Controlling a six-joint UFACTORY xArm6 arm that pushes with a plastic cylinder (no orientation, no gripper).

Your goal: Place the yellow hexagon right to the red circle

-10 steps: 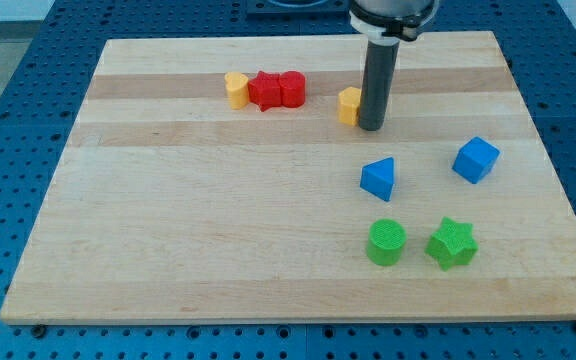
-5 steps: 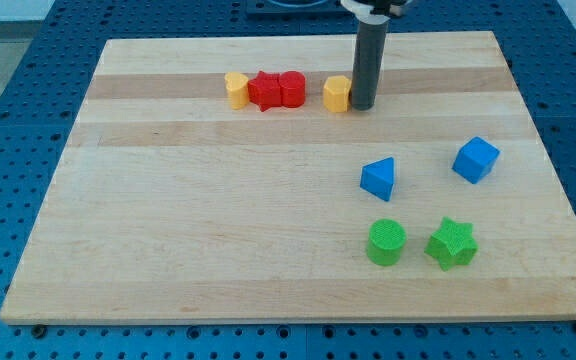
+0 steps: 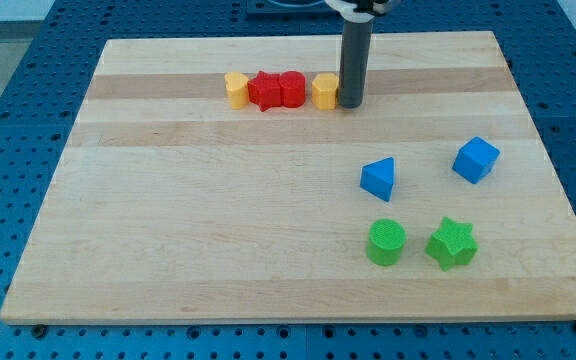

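The yellow hexagon (image 3: 324, 91) sits near the view's top centre, just right of the red circle (image 3: 291, 89), with a small gap or light contact between them. My tip (image 3: 350, 104) stands against the hexagon's right side. A red star-like block (image 3: 264, 92) touches the circle's left side, and a yellow heart-like block (image 3: 235, 89) sits left of that. These form one row.
A blue triangle (image 3: 378, 178) and a blue cube (image 3: 475, 159) lie at the view's right middle. A green cylinder (image 3: 386, 242) and a green star (image 3: 451, 243) lie below them. The wooden board (image 3: 218, 220) rests on a blue perforated table.
My tip has moved left and slightly up, pushing the yellow hexagon leftward until it lies next to the red circle.
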